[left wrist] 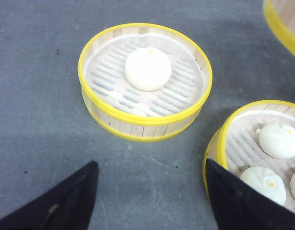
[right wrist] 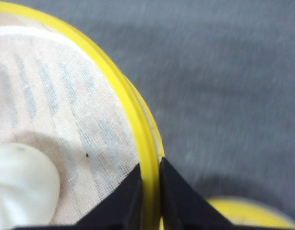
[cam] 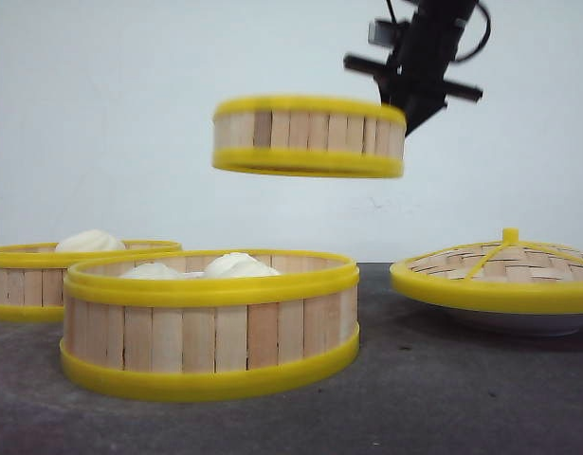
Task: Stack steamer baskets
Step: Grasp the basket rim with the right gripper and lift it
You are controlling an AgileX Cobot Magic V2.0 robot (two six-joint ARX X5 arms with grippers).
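In the front view you see the right gripper (cam: 402, 106) pinching the right-hand rim of the lifted steamer basket (cam: 308, 136), which hangs level in the air above the table. Below it and slightly to the left, the near basket (cam: 210, 324) sits on the dark grey table (cam: 443, 398) with white buns inside. The left basket (cam: 45, 270) stands farther back at the left edge, just behind it. At the right, the domed woven lid (cam: 500, 270) rests on a white plate (cam: 519, 320). A plain white wall (cam: 130, 114) closes the scene.

In the left wrist view, your left gripper (left wrist: 152, 196) stands released, its fingers spread wide over bare table, grasping nothing. The left basket (left wrist: 145, 81), holding one bun (left wrist: 147, 68), lies beyond the fingers; the near basket (left wrist: 262, 153) touches one fingertip's outline.

In the right wrist view, the right gripper (right wrist: 151, 191) is clenched on the lifted basket's yellow rim (right wrist: 133, 120), one finger inside, one outside.
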